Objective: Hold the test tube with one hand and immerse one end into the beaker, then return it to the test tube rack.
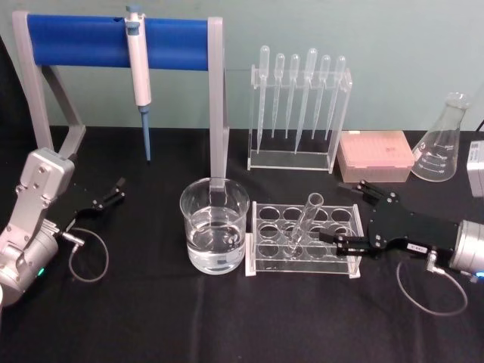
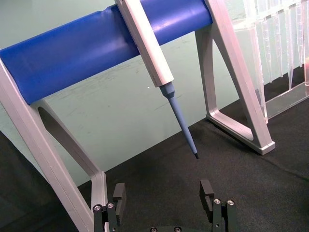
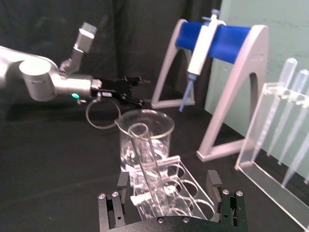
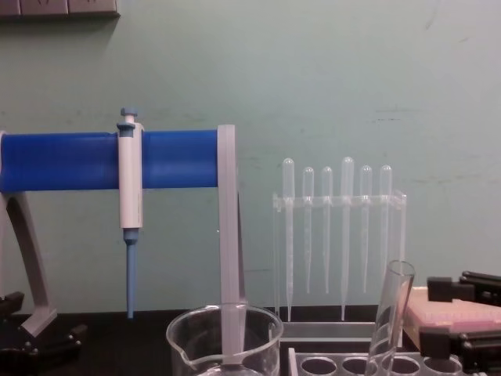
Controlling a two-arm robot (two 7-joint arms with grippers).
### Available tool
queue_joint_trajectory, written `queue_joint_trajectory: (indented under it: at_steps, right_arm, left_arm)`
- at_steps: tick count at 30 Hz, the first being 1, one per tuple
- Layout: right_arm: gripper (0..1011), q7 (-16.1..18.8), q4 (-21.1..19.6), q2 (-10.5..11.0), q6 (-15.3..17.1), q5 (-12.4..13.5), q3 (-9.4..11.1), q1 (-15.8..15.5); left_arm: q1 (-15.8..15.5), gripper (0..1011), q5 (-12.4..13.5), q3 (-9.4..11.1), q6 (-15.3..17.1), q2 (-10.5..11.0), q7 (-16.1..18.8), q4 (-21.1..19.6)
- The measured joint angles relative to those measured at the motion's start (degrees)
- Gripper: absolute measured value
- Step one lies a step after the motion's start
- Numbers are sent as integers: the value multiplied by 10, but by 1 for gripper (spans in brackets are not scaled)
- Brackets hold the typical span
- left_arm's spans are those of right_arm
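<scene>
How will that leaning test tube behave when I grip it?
Test tube looks like smooth thin glass, so probably slippery and fragile: close the open right end effector beside it gently. It leans in its rack hole, so it may swing when lifted. Left end effector parked at left.

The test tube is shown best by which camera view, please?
Head view: the whole test tube leans in the rack, the open right gripper beside it. Right wrist view foreshortens it; chest view shows its upper part.
</scene>
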Motion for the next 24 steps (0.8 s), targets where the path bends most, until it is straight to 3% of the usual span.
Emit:
queue_joint_trajectory:
  at_steps: [7, 24]
  right_arm:
    - [1003, 42, 27, -13, -11, 26, -15, 22]
    - [1003, 60, 71, -34, -5, 32, -49, 62]
  left_arm:
    - [0, 1000, 0, 0, 0, 0, 0, 0]
    - [0, 1000, 0, 0, 0, 0, 0, 0]
